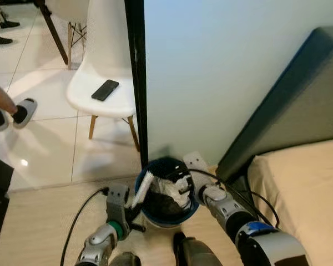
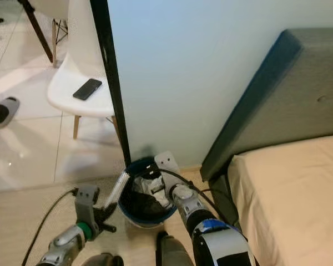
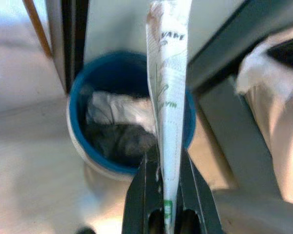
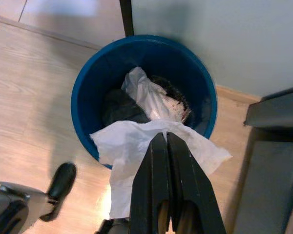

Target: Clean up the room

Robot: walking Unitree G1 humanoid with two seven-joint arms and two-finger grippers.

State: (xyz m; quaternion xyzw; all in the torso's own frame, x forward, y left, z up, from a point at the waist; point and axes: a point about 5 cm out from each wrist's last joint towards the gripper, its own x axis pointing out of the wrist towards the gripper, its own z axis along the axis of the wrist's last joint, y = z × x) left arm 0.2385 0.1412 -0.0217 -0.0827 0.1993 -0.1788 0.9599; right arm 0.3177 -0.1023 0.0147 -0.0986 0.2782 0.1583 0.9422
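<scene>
Wood floor beside bed [image 1: 305,183], blue bin [image 4: 83,97] below: left pincer [image 3: 167,195] clenched on stiff, light wrapper [image 3: 167,87], right pincer [image 4: 168,146] clenched on limp tissue [image 4: 127,146], edge-pinch best.

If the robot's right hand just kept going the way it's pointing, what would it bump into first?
Probably the rubbish inside the blue bin. The right hand, shut on a white tissue, points down over the bin's near rim, so the crumpled paper lies first in line, though depth is hard to judge.
</scene>
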